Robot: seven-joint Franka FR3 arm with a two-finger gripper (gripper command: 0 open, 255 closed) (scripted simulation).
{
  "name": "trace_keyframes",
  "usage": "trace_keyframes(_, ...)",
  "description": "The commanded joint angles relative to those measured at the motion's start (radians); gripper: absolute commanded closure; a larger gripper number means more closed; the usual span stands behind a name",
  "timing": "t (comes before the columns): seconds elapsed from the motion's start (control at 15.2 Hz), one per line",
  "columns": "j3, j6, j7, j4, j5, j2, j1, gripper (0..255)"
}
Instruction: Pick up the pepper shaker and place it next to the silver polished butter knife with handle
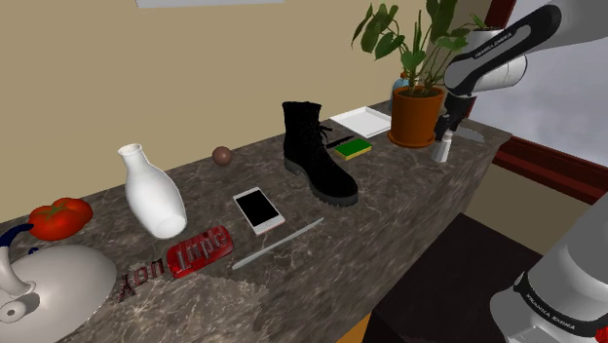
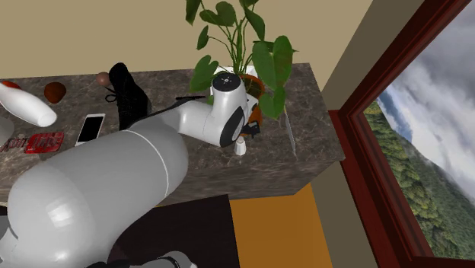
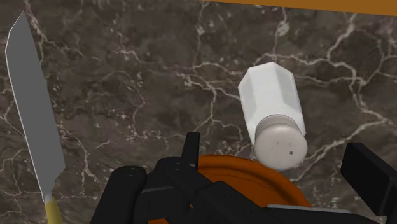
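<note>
The jaws are held open astride the white pepper shaker (image 3: 272, 105), which is not touched and stands upright on the dark marbled worktop (image 3: 127, 76) beside the orange plant pot (image 1: 414, 119). The yellow-handled butter knife (image 3: 28, 108) is laid flat nearby.

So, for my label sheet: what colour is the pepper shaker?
The pepper shaker has a white body and greyish cap, clearest in the wrist view.
</note>
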Motion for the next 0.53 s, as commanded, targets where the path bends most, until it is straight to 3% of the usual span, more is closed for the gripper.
trace_keyframes(0.0,0.001,0.003,-0.008,-0.010,0.003,0.017,0.002,0)
trace_keyframes(0.4,0.000,0.003,-0.008,-0.010,0.002,0.017,0.004,0)
trace_keyframes(0.46,-0.001,-0.001,-0.009,-0.008,0.002,0.015,0.003,255)
